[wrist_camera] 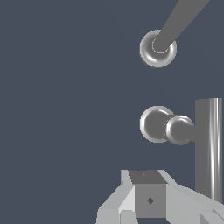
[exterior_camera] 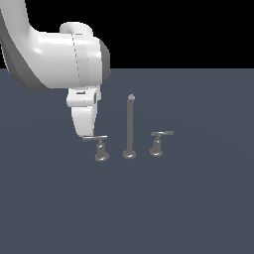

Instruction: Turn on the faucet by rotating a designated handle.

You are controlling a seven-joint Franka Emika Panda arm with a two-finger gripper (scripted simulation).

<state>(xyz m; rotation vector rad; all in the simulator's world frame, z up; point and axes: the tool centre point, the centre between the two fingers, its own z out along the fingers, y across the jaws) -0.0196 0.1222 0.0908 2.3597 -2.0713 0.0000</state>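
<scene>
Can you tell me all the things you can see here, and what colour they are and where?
spout rod: one, grey metal, tall and upright on a round foot, standing between the two levers.
handle: one, grey metal lever on a bell-shaped base, on the exterior view's left of the spout rod, right at the gripper's tip.
second lever handle: one, grey metal, on the exterior view's right of the spout rod, nothing near it.
floor: one, dark blue-grey, flat, under everything.
robot arm: one, white and grey, reaching in from the exterior view's upper left.
gripper: one, white, pointing down at the end of the handle's bar; open or shut cannot be told.
</scene>
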